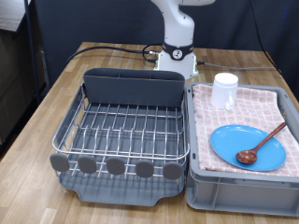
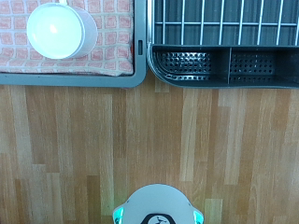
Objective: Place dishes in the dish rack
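The dish rack (image 1: 121, 131) is a silver wire grid in a dark grey tray with a tall grey utensil bin (image 1: 134, 89) at its far side, and nothing stands in it. The white mug (image 1: 224, 91) stands on the pink checked cloth. The bright-blue plate (image 1: 248, 147) lies on the cloth with the reddish-brown wooden spoon (image 1: 266, 140) across it. The wrist view looks down on the mug (image 2: 61, 30) and the utensil bin (image 2: 224, 63). The gripper does not show in either view.
The grey crate (image 1: 243, 191) with the pink cloth (image 1: 245, 112) stands at the exterior view's right, touching the rack's tray. The robot's white base (image 1: 176, 56) is behind them, with black cables on the wooden table (image 1: 56, 93). The base also shows in the wrist view (image 2: 157, 205).
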